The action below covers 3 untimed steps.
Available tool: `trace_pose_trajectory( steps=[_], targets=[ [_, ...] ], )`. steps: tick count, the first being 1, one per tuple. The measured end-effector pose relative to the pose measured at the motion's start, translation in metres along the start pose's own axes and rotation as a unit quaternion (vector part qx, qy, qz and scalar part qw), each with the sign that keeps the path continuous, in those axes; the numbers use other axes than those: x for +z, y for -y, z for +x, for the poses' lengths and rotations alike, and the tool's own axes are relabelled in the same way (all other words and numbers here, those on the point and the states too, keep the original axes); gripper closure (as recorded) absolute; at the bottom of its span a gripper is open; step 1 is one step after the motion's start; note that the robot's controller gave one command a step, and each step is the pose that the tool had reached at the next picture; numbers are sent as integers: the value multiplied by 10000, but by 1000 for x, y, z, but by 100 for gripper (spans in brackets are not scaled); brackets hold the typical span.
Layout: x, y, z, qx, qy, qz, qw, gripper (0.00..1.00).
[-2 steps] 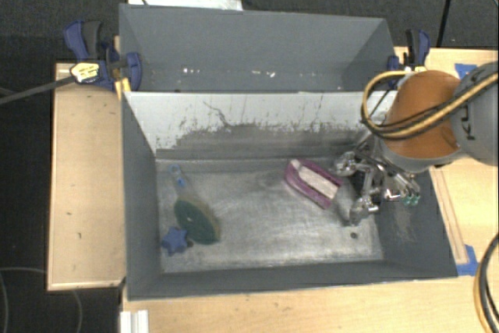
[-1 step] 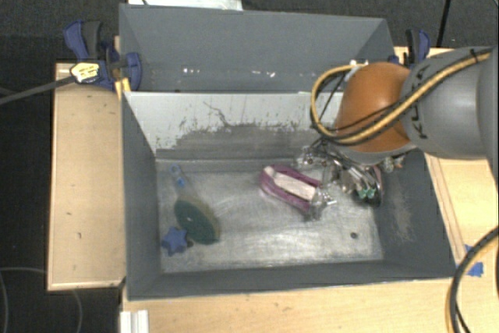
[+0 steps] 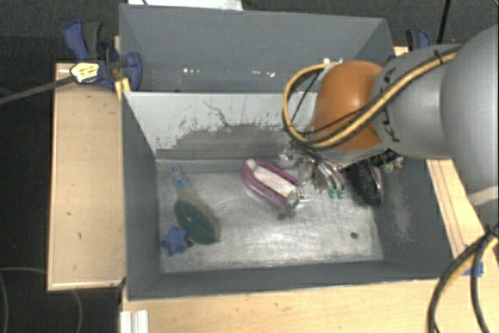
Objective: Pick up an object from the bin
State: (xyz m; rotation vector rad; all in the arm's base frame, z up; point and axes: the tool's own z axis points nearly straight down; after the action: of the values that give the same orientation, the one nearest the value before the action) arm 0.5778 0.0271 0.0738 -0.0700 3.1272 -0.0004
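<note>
A purple, elongated thing with a pale pink and white inside (image 3: 263, 180) lies tilted in the middle of the bin floor. My gripper (image 3: 297, 194) is down at the bin floor, right against that thing's right end, under the orange wrist cover. A black, rounded thing (image 3: 365, 183) sits just right of the gripper, by the bin's right wall, partly hidden by the arm.
A dark green disc (image 3: 196, 221) lies at the front left with a blue star-shaped piece (image 3: 175, 239) beside it. A small blue bit (image 3: 179, 178) sits farther back on the left. A tiny dark speck (image 3: 353, 235) lies at the front right.
</note>
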Motion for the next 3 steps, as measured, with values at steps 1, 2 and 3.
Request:
trace_pose_trajectory(
  steps=[1,2,3],
  targets=[
    [0,-29,-6,441,-23,23,9990,0],
    [0,-73,-9,-599,-11,-15,9982,0],
    [1,-100,-1,779,-23,-11,9970,0]
  ],
)
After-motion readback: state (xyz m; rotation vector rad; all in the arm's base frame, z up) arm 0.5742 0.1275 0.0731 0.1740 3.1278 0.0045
